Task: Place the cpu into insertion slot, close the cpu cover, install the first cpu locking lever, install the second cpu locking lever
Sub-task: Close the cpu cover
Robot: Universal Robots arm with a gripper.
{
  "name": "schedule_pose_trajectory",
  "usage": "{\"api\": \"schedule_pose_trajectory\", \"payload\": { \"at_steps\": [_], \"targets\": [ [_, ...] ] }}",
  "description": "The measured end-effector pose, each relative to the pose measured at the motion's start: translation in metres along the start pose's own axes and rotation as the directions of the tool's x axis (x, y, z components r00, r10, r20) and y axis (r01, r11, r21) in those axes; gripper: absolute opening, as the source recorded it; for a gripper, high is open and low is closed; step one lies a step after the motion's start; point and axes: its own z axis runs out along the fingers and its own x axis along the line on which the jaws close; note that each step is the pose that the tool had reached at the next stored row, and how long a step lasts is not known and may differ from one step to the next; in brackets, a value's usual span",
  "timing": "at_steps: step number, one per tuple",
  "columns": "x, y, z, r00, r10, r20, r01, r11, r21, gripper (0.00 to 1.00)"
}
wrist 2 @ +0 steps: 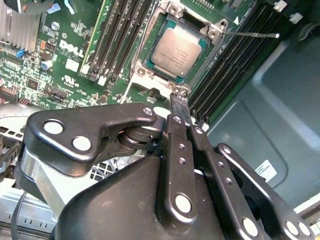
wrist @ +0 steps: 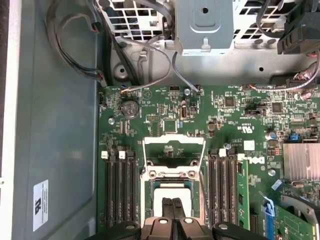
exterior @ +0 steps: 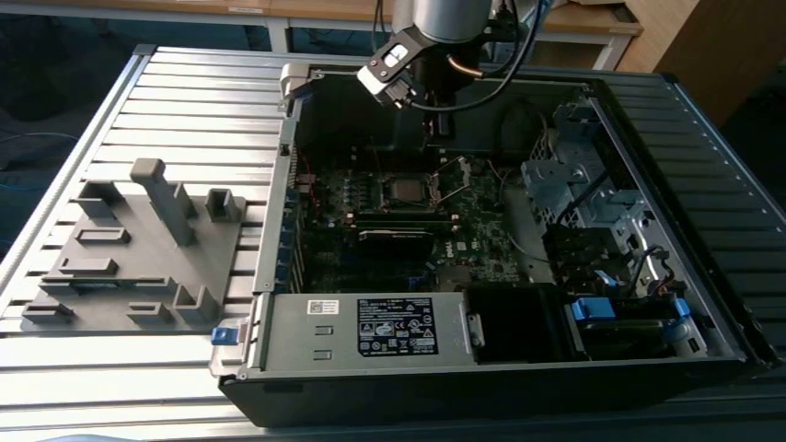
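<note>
The cpu (wrist 2: 177,50), a small square chip with a dull silver top, lies flat in the insertion slot (wrist 2: 150,67) on the green motherboard; it is also seen in the first wrist view, cpu (wrist: 167,190). The cpu cover (wrist: 174,141), a thin silvery frame, stands swung open beside the slot. A thin locking lever (wrist 2: 250,35) sticks out free past the slot's corner. My gripper (wrist 2: 178,102) is shut with nothing between its fingers, its tip just above the slot's edge on the cover's side. In the exterior view my gripper (exterior: 433,147) reaches down into the case over the slot (exterior: 406,189).
Long black memory slots (wrist 2: 225,65) flank the socket on both sides. The open computer case (exterior: 491,368) holds a power supply (exterior: 368,327), a drive cage (exterior: 565,184) and loose cables (wrist: 75,55). A grey fixture block (exterior: 135,249) lies at the exterior view's left.
</note>
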Motion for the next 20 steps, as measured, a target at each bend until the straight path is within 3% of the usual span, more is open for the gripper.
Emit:
{"api": "schedule_pose_trajectory", "payload": {
  "at_steps": [20],
  "targets": [
    [0.0074,0.0344,0.0022,1.0,0.0,0.0,0.0,1.0,0.0,0.11]
  ]
}}
